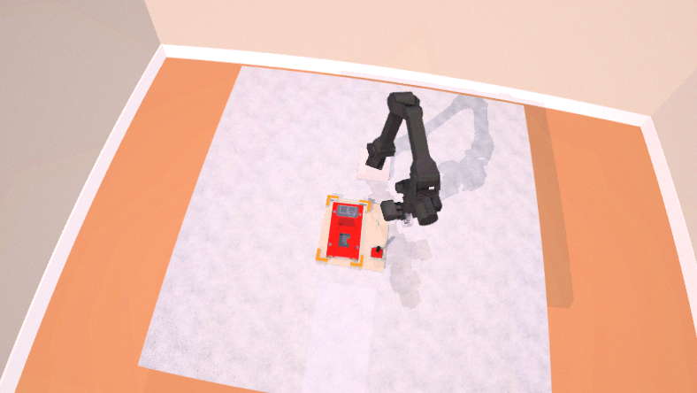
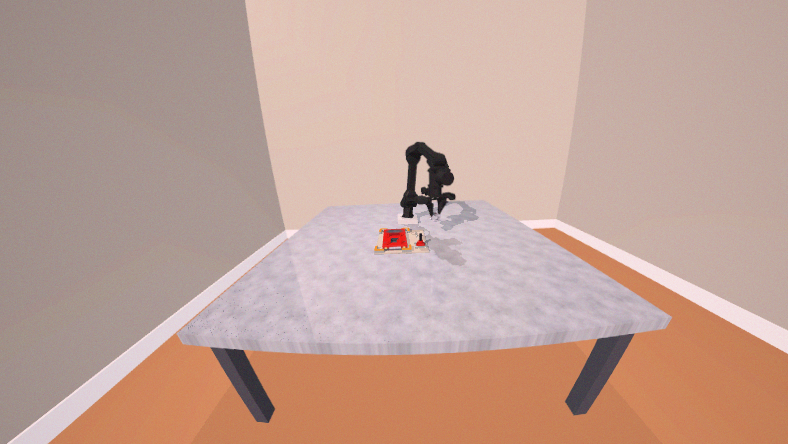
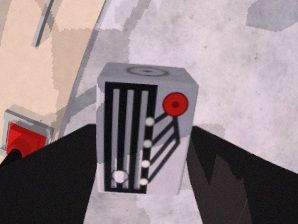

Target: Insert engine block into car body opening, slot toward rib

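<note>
My gripper (image 1: 406,218) (image 2: 436,214) (image 3: 142,135) is shut on the engine block (image 3: 172,155), which is a grey box between the two black fingers. Its face toward the wrist camera has a black panel with pale bars on the left, a red round cap and black lines on the right. The block is held above the table, right of the cream base. The red car body (image 1: 354,235) (image 2: 387,240) lies on the base between orange corner brackets. It has a grey panel at its far end and a dark recess (image 1: 344,239) nearer the front. The rib is too small to make out.
The cream base (image 1: 380,265) (image 3: 75,45) also bears a red square piece (image 1: 374,252) (image 2: 420,243) (image 3: 27,136) with a black upright knob, at its front right. A thin grey rod (image 3: 42,26) lies farther back on it. The arm's white mount (image 1: 366,173) stands behind the base.
</note>
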Tool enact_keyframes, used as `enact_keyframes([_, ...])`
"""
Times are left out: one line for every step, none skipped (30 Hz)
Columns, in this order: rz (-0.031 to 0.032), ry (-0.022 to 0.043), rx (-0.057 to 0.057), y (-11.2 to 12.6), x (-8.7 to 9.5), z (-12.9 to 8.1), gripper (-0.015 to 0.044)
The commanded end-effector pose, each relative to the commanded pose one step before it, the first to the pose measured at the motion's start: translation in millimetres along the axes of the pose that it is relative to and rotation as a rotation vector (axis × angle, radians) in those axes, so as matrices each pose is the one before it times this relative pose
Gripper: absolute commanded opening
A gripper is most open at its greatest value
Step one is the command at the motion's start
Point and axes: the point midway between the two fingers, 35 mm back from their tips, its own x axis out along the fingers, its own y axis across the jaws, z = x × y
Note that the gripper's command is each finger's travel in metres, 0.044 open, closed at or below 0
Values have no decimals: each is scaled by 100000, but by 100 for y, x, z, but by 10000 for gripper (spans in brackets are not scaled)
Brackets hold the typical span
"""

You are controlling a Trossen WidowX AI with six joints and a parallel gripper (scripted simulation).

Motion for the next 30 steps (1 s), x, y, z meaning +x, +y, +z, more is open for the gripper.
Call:
enact_keyframes([672, 785, 517, 36, -1406, 152, 0])
enact_keyframes([44, 1, 64, 0, -321, 55, 0])
enact_keyframes([44, 1, 64, 0, -321, 59, 0])
enact_keyframes([44, 0, 64, 0, -321, 63, 0])
enact_keyframes([44, 0, 64, 0, -321, 67, 0])
enact_keyframes([44, 0, 64, 0, -320, 71, 0])
enact_keyframes([36, -1, 53, 0, -264, 62, 0])
enact_keyframes([22, 0, 32, 0, -158, 39, 0])
enact_keyframes([7, 0, 11, 0, -53, 13, 0])
enact_keyframes([4, 0, -473, 29, 11, -14, 0])
enact_keyframes([13, 1, -1419, 88, 34, -41, 0])
enact_keyframes([21, 1, -2365, 148, 57, -66, 0])
enact_keyframes([25, 0, -2862, 182, 70, -74, 0])
enact_keyframes([24, -2, -2862, 185, 70, -68, 0])
enact_keyframes([23, -3, -2862, 188, 70, -61, 0])
enact_keyframes([23, -4, -2862, 190, 70, -54, 0])
enact_keyframes([23, -5, -2862, 192, 71, -47, 0])
enact_keyframes([22, -6, -2862, 194, 71, -40, 0])
enact_keyframes([22, -6, -2862, 196, 71, -33, 0])
enact_keyframes([-25, -23, -2781, 209, 71, -20, 0])
enact_keyframes([-26, -21, -2781, 210, 71, -12, 0])
enact_keyframes([-27, -20, -2781, 211, 71, -5, 0])
enact_keyframes([-28, -18, -2781, 211, 71, 3, 0])
enact_keyframes([-29, -17, -2781, 211, 71, 11, 0])
enact_keyframes([-30, -16, -2781, 211, 72, 18, 0])
enact_keyframes([-31, -14, -2781, 211, 72, 26, 0])
enact_keyframes([-32, -12, -2781, 210, 72, 34, 0])
enact_keyframes([-32, -11, -2781, 209, 72, 41, 0])
enact_keyframes([-33, -9, -2781, 208, 72, 49, 0])
enact_keyframes([21, -9, -2871, 198, 71, 42, 0])
